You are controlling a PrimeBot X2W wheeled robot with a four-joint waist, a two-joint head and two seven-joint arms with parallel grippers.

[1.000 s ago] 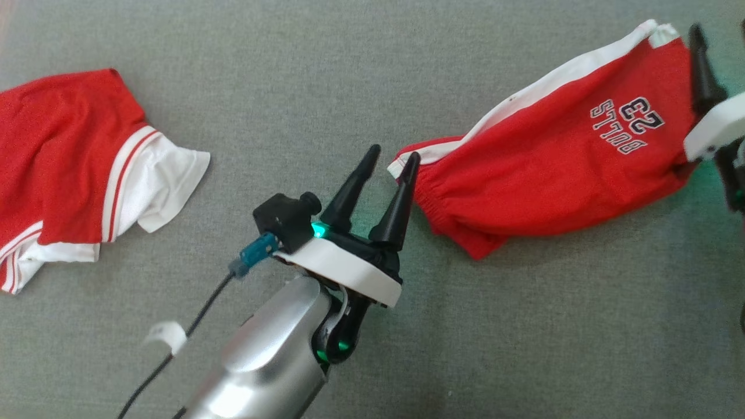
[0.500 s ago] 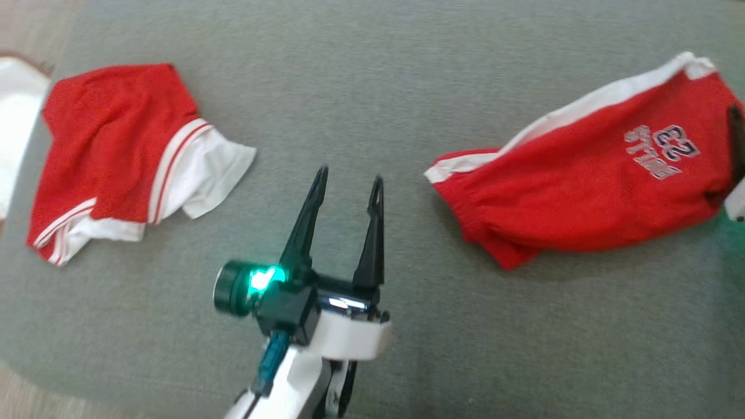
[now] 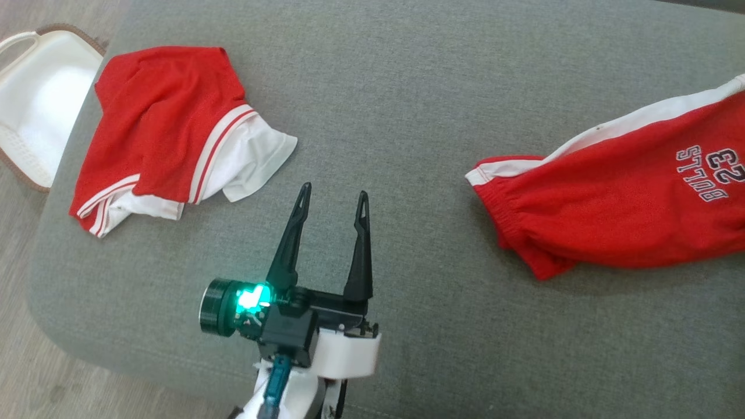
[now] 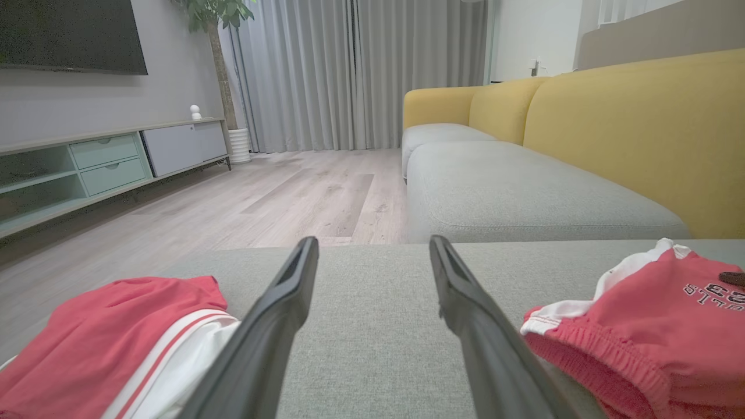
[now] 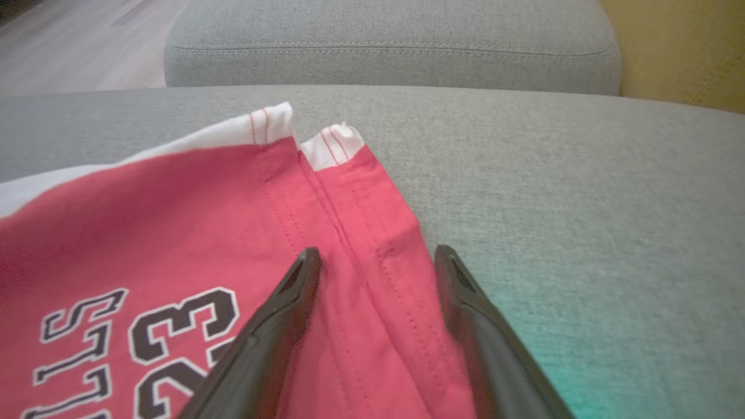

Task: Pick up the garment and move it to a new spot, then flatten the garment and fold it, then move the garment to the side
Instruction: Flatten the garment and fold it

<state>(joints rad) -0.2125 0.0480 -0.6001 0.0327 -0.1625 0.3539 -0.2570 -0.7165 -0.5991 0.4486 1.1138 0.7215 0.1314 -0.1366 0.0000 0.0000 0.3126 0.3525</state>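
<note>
Red shorts [image 3: 611, 198] with a white side stripe and "BULLS 23" print lie folded at the right of the grey cushion [image 3: 407, 87], running past the head view's right edge. A second red and white garment [image 3: 169, 122] lies crumpled at the cushion's left. My left gripper [image 3: 333, 193] hangs open and empty over bare cushion between the two. The left wrist view has its fingers [image 4: 373, 243] wide apart, with the shorts [image 4: 652, 326] to the right and the other garment [image 4: 105, 343] to the left. My right gripper [image 5: 378, 252] stands open, its fingers astride the shorts' [image 5: 174, 233] hem edge.
A white basket [image 3: 35, 105] with a brown rim sits on the wooden floor off the cushion's left edge. The cushion's rounded front corner is at lower left. A yellow sofa back [image 4: 640, 128] rises behind; another grey seat cushion [image 4: 524, 198] lies beyond.
The head camera has swung, bringing the basket and the cushion's left edge into view. My left gripper has drawn away from the shorts' waistband to bare cushion, still open.
</note>
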